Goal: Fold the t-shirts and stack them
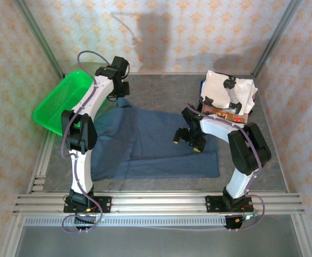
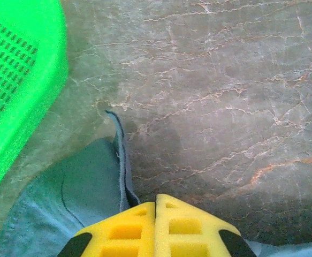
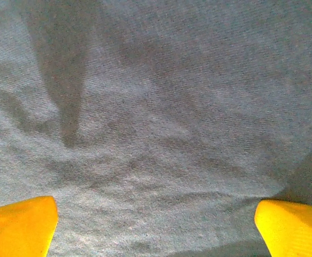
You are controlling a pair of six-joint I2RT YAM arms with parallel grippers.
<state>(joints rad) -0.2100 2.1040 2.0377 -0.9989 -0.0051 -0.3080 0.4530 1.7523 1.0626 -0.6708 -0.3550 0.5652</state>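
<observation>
From above, the blue shirt (image 1: 156, 144) lies spread on the middle of the surface (image 1: 161, 85), partly flattened and with its far-left corner drawn toward the basket (image 1: 59, 104). The left end effector (image 1: 118, 91) sits at that corner, and the right end effector (image 1: 187, 138) hangs over the shirt's right part. A white shirt (image 1: 236, 88) is heaped on a brown box at the far right, well apart from the blue shirt. The step in hand looks like laying out or starting the first fold. In the left wrist view, the left end effector (image 2: 156, 214) has its fingers pressed together, with a raised ridge of shirt running into them, so it seems clamped on the cloth edge, with the basket just beside it. In the right wrist view, the right end effector (image 3: 156, 225) has its fingers wide apart above flat, slightly wrinkled cloth, holding nothing. Next it probably needs to pinch a matching edge so both can carry the fold over. The basket crowds the left arm, and the right-hand heap limits room there.
</observation>
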